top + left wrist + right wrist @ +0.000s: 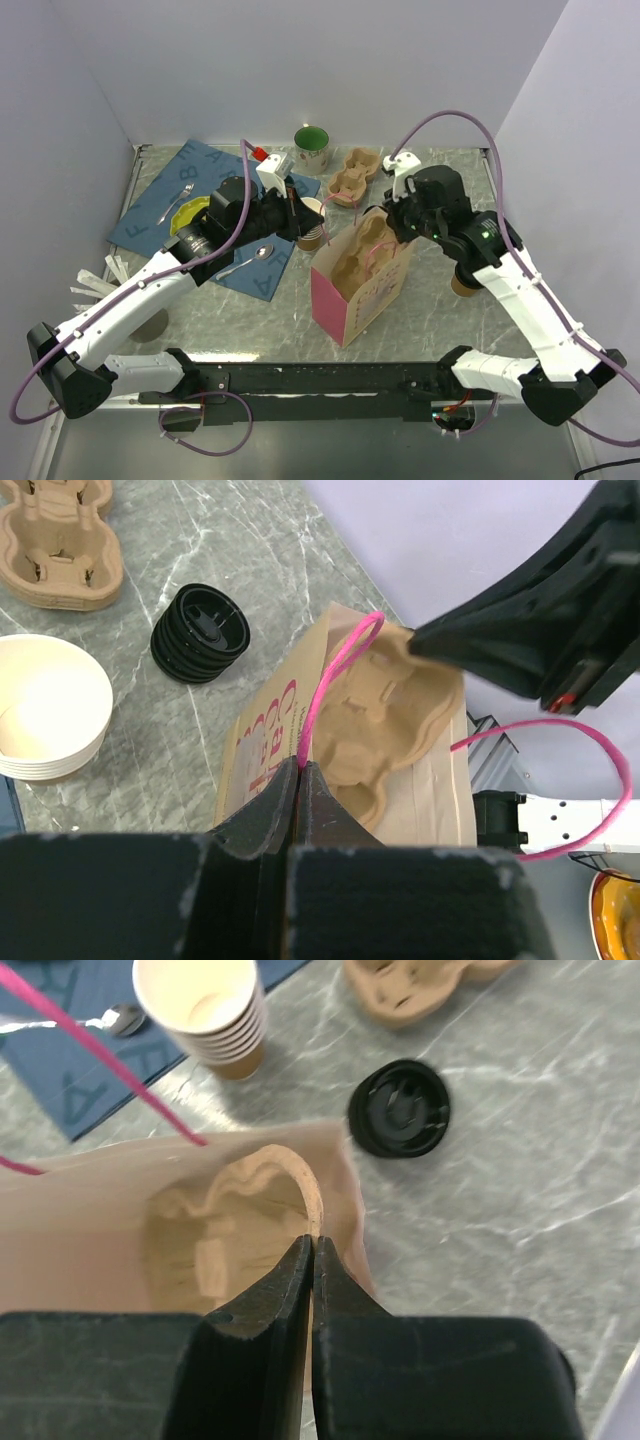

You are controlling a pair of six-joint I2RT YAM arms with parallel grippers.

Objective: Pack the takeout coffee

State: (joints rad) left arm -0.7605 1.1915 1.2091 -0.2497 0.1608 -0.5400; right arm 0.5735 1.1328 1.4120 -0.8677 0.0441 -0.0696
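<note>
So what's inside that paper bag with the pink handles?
A moulded cardboard cup carrier sits in the paper bag, no cups showing in it. The bag's bottom beneath the carrier is covered.

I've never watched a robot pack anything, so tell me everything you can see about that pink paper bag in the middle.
The paper bag stands open on the marbled table, kraft brown with one pink side, red printing and thin pink loop handles. A moulded pulp cup carrier sits in its mouth. The left gripper is shut on a handle's loop; the right gripper pinches the carrier's edge.
</note>
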